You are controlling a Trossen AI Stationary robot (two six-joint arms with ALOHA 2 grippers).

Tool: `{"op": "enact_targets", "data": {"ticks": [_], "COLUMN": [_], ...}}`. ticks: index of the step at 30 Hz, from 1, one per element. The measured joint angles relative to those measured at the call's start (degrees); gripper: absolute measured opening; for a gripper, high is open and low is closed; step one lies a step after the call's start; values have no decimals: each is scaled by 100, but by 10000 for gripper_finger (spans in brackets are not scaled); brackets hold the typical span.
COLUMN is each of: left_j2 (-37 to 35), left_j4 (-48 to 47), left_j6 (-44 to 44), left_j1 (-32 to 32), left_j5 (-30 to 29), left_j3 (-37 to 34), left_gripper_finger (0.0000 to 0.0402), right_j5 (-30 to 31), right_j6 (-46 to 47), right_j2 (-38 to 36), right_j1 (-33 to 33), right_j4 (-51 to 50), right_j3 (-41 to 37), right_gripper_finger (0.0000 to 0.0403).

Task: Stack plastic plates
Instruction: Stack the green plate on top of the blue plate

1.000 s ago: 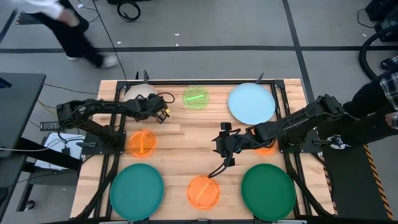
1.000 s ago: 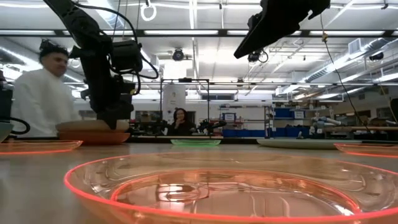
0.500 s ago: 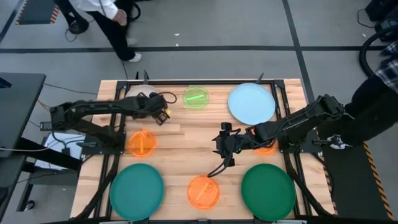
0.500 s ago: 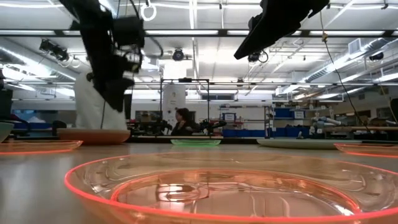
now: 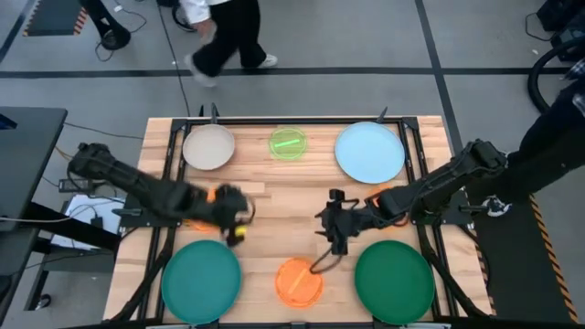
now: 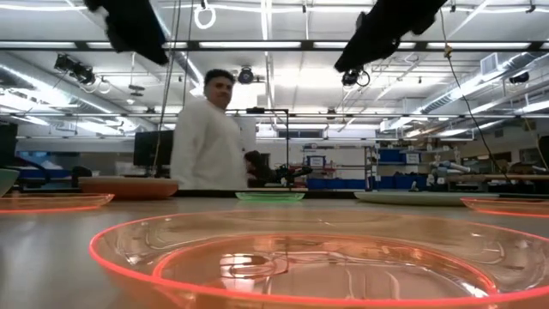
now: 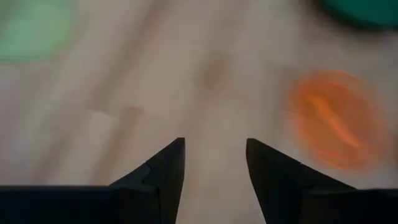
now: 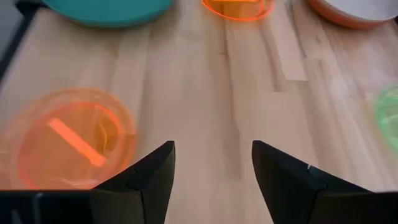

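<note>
The plastic plates lie apart on the wooden table. A beige plate (image 5: 208, 146) rests on a red-orange one (image 6: 129, 188) at the far left, beside a small neon-green plate (image 5: 289, 143) and a large light-blue plate (image 5: 369, 152). Two large green plates (image 5: 201, 279) (image 5: 394, 281) flank a small orange plate (image 5: 299, 281) at the near edge. My left gripper (image 5: 237, 220) (image 7: 214, 155) hovers open above bare wood, beside another small orange plate (image 5: 207, 212). My right gripper (image 5: 327, 222) (image 8: 213, 155) hovers open at mid-table, beyond the near orange plate (image 8: 74, 146).
Part of an orange plate (image 5: 384, 195) shows under my right arm. A person in a white coat (image 6: 206, 137) walks past the table's far side. Another person (image 5: 558, 137) stands at the right edge. Bare wood lies between the plates at mid-table.
My left gripper has let go of the beige plate at the far left, risen, and swung toward the near edge, ending above the wood by the left orange plate. The beige plate stays on the red-orange one. My right gripper has shifted slightly toward the near edge.
</note>
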Motion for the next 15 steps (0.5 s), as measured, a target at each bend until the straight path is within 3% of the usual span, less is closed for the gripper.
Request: {"op": "enact_targets", "data": {"ticks": [5,10,15], "left_j2": [530,1177,1780], "left_j4": [400,284,87], "left_j6": [-898,-1148,-1357], "left_j1": [-1175,-1906,-2590], "left_j5": [-221,-247,-247], "left_j3": [234,832,1515], "left_gripper_finger": [177,176,176], "right_j5": [582,1408,1825], "right_j6": [709,1661,2037], "right_j2": [0,170,674], "right_j1": [756,1512,2100], "right_j4": [214,577,1739], "right_j3": [0,0,47], "right_gripper_finger": [217,213,212]}}
